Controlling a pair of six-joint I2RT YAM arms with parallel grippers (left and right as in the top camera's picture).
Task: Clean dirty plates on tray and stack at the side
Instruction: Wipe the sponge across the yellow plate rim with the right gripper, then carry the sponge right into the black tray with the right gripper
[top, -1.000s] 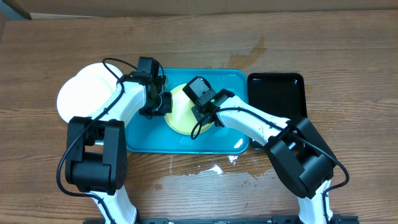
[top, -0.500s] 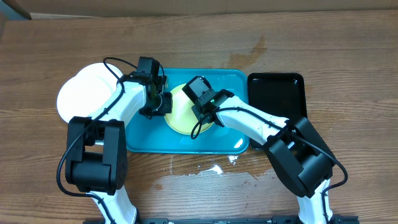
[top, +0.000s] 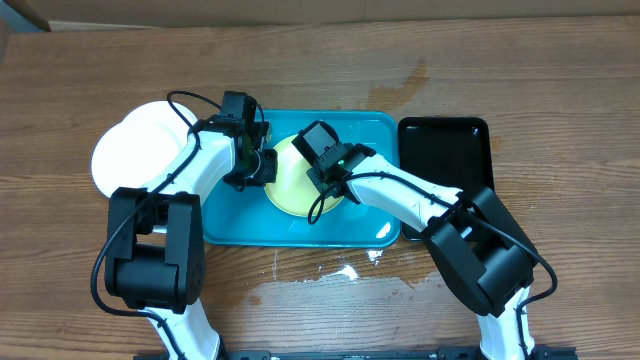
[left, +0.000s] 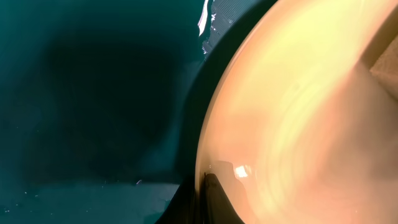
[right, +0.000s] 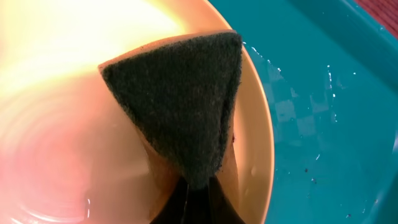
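While left pincer (left: 204, 190) pinches plate (left: 298, 124) rim, right pincer (right: 196, 190) clamps scouring pad (right: 180, 99) on plate

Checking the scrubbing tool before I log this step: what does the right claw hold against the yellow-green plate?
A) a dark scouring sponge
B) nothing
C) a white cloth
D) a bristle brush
A: the right wrist view shows the right claw shut on a dark scouring sponge that rests on the yellow-green plate.

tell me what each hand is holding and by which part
Left hand pinches the yellow-green plate by its rim; right hand grips the sponge by one end.
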